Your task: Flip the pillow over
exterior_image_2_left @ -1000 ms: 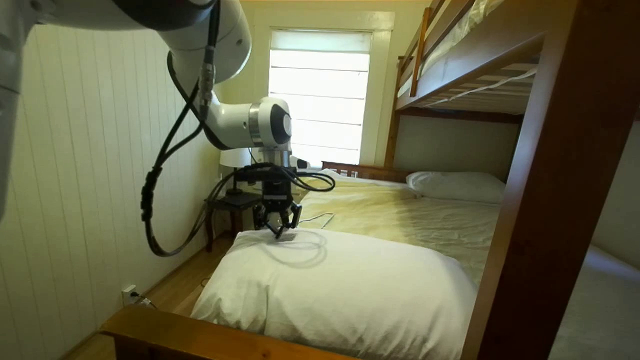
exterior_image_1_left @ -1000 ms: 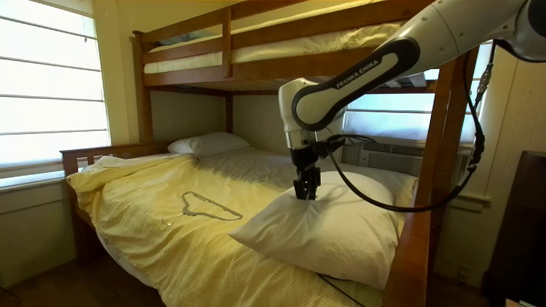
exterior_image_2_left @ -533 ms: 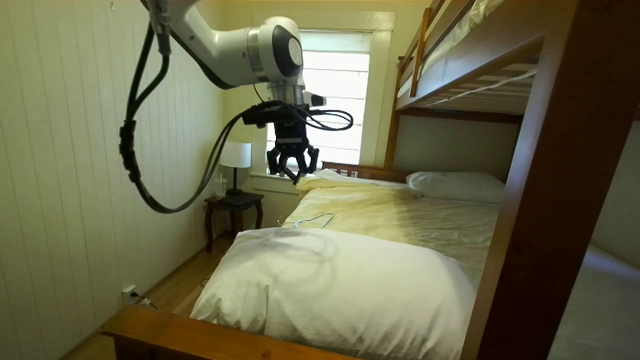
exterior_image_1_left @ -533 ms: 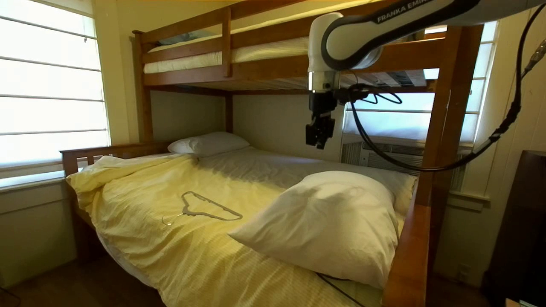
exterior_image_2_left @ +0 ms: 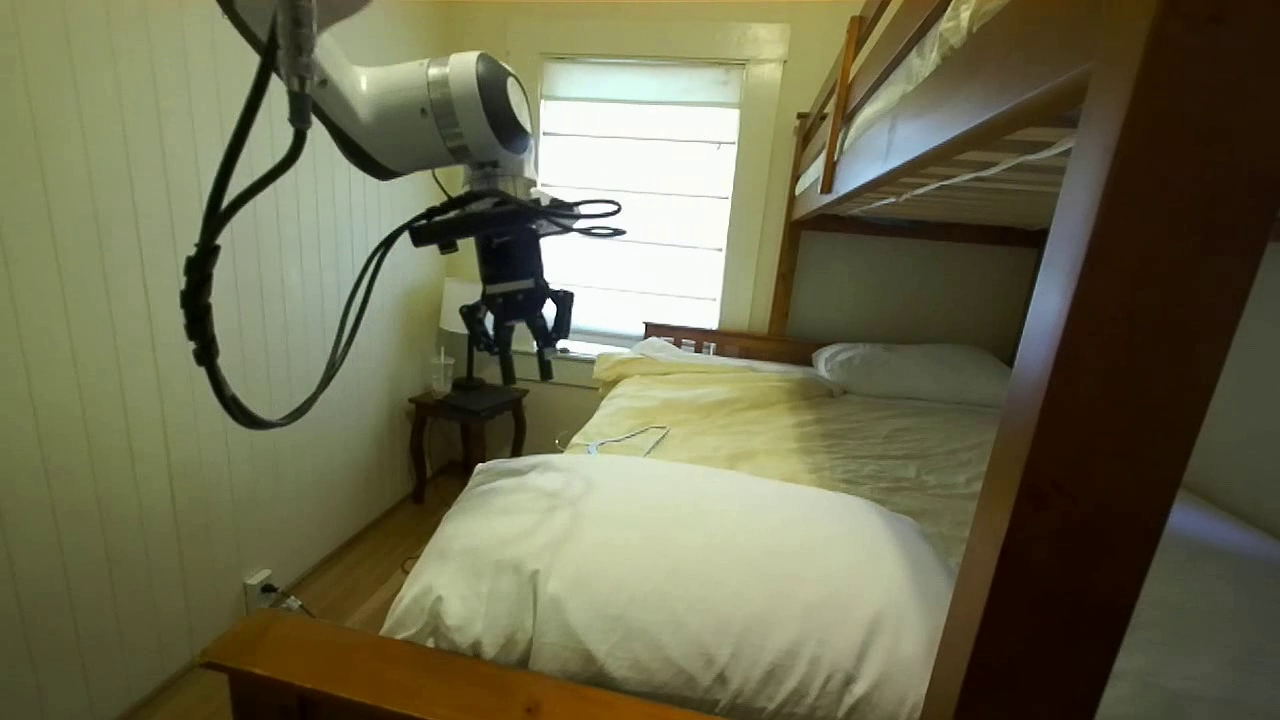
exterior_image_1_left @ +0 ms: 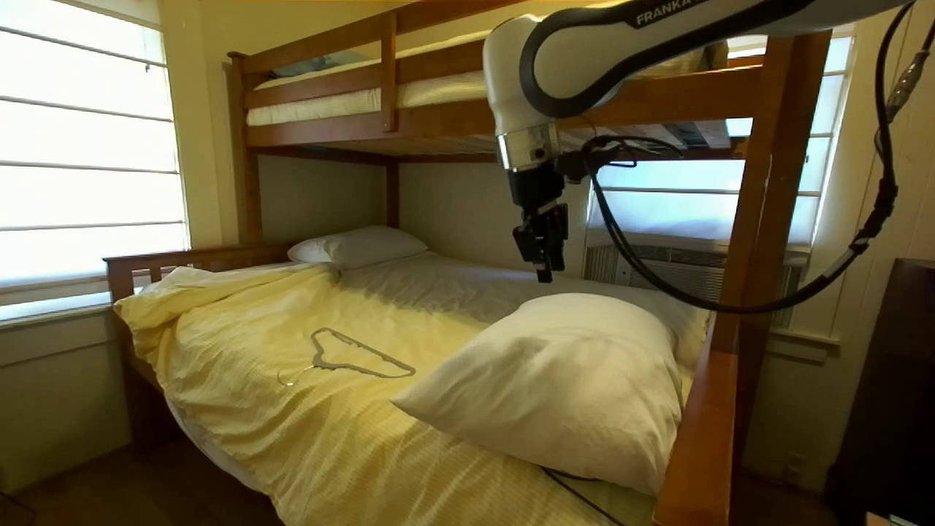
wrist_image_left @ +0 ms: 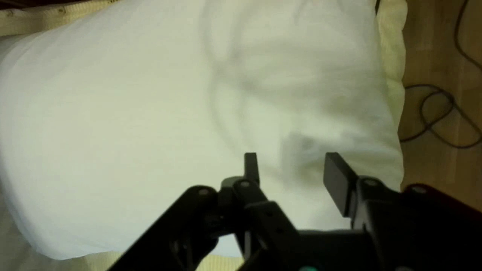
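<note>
The gripper [exterior_image_2_left: 527, 375] hangs in the air, its fingers [wrist_image_left: 340, 184] parted by a moderate gap with nothing between them. The pillow [exterior_image_1_left: 562, 394] is below it, clear of the fingers in both exterior views, resting on the sheet [exterior_image_1_left: 350, 438]. Which face is up I cannot tell, but with nothing gripped or lifted, the step in hand looks like lining up for a grasp. In the wrist view one end of the pillow runs just right of the fingers, with the floor [wrist_image_left: 444, 169] past it and lower. The next move probably calls for coming down to that edge or a corner, straddling a loose fold, closing firmly, then lifting and swinging it across so the pillow rolls over. Pinching the plump top right under the gripper would likely slip. The rail [exterior_image_2_left: 400, 670], also below the gripper and beside the pillow, could snag it mid-turn
</note>
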Controlling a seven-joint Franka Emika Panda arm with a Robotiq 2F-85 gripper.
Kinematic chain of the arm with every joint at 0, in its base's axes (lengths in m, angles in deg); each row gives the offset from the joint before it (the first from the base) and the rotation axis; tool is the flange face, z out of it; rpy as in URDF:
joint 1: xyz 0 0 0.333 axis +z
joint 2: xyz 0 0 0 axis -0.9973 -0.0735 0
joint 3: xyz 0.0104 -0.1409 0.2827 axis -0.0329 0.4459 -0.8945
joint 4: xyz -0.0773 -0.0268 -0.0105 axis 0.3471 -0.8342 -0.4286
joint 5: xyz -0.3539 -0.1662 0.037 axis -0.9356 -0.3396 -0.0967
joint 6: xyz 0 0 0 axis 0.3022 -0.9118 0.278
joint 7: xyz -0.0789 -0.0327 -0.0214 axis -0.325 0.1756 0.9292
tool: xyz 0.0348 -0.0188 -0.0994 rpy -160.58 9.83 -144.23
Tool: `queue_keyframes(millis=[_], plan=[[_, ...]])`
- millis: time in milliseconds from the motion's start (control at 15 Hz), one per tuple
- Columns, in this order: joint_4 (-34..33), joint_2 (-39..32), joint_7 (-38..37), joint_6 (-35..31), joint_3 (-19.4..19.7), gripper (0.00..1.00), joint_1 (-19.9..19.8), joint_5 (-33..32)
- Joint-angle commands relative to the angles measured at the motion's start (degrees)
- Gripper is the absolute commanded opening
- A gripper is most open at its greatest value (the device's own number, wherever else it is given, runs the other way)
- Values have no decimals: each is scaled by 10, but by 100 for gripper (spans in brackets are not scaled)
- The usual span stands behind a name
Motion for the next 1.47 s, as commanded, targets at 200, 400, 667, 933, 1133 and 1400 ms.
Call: queue_keyframes(millis=[200, 400, 667, 933, 1133, 1400], plan=[[-52, -81, -65, 24, -13, 76, 46, -52], [-87, -123, -81, 34, -11, 95, 61, -60], [-109, -138, -89, 56, -10, 100, 67, -73], [-151, -194, -123, 60, -13, 100, 99, -107], [-171, -236, -179, 52, -5, 100, 131, -136], [-190, -290, -238, 5, 10, 100, 168, -171]])
